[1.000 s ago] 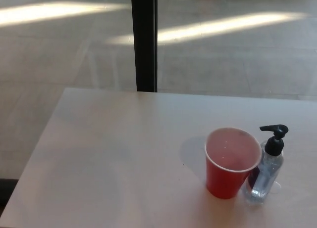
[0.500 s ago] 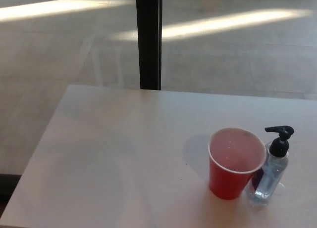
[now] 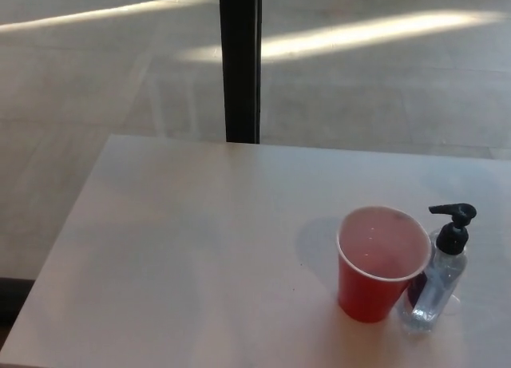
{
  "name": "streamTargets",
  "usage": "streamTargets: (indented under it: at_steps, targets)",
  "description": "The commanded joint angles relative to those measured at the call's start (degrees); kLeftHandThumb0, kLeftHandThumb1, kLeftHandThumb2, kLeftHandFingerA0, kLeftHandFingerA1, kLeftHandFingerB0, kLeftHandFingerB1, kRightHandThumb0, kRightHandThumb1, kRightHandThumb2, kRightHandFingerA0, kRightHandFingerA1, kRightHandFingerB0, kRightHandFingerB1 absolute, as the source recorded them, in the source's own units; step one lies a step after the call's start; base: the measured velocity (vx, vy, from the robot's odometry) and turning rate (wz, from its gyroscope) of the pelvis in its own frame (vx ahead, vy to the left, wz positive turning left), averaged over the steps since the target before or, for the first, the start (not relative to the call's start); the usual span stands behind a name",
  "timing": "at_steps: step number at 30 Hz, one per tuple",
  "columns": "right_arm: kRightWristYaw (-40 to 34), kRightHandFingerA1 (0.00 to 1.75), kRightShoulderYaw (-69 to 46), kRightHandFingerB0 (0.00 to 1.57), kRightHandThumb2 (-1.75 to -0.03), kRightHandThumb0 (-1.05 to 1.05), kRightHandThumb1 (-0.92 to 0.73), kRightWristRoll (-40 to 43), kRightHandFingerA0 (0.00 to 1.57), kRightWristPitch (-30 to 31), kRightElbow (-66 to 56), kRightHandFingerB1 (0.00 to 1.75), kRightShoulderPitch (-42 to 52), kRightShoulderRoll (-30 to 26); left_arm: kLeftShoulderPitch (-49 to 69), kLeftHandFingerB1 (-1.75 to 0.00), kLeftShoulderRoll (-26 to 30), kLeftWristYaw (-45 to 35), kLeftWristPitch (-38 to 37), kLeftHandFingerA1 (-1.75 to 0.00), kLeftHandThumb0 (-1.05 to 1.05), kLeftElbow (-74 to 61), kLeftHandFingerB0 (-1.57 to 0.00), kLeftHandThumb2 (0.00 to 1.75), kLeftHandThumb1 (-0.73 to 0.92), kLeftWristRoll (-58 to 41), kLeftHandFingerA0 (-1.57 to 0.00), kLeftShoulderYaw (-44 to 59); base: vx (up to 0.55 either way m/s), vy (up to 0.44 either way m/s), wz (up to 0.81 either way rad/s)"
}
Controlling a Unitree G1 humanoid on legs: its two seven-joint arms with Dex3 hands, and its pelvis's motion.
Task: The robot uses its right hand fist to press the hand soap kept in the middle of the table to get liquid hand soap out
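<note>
No part of robot body in frame — neither arm nor robot hand visible.

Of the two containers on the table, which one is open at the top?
The red plastic cup: its wide mouth has no lid and shows the inside. The clear soap bottle just right of it is closed by a black pump head.

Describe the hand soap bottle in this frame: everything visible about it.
The hand soap bottle is a small clear plastic bottle with a black pump head whose nozzle points to the picture's left, toward the red cup. It stands upright on the pale table, right of centre near the front edge. The cup stands close against its left side and hides part of the bottle; actual contact cannot be confirmed. A dark label shows low on the body. No robot hand is in view, and nothing touches the pump.
</note>
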Motion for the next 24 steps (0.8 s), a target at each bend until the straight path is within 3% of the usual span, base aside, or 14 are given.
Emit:
streamTargets:
  at_steps: [1,2,8,16,24]
  targets:
    - [5.52,1.75,7.97,0.73,-1.25,-0.18,-0.55,7.39,1.01,11.27,-7.64,1.61,2.79,1.14,1.42,-0.52,1.44,0.51,-2.25,-0.66,-0.55,0.71,-0.58,0.61,0.71,-1.17,-0.80,0.52,0.00,0.000,0.00]
    - [5.50,1.75,8.75,0.78,-1.27,-0.18,-0.54,6.98,0.99,11.17,-7.83,1.56,3.21,1.44,1.37,-0.53,1.34,0.18,-2.16,-0.69,-0.55,0.70,-0.58,0.61,0.70,-1.79,-0.79,1.10,0.00,0.000,0.00]
    - [5.33,1.75,12.86,0.67,-1.36,-0.13,-0.56,6.03,1.02,13.00,-8.52,1.69,6.35,2.84,1.90,-0.51,1.53,0.63,-2.14,-0.64,-0.56,0.75,-0.58,0.62,0.72,-0.75,-0.76,0.13,0.00,0.000,0.00]
    - [11.40,1.75,16.96,0.68,-1.29,-0.13,-0.61,5.35,1.02,11.32,-7.23,1.67,9.52,2.32,1.93,-0.51,1.57,0.05,-2.34,-0.64,-0.55,1.07,-0.55,0.61,0.70,-1.88,-0.73,0.83,0.00,0.000,0.00]
    - [10.56,1.75,19.06,0.71,-1.29,-0.15,-0.56,4.26,1.02,12.87,-6.61,1.66,6.75,2.82,2.21,-0.52,1.84,-0.29,-2.80,-0.67,-0.55,1.03,-0.59,0.61,0.71,-1.73,-0.75,0.15,0.00,0.000,0.00]
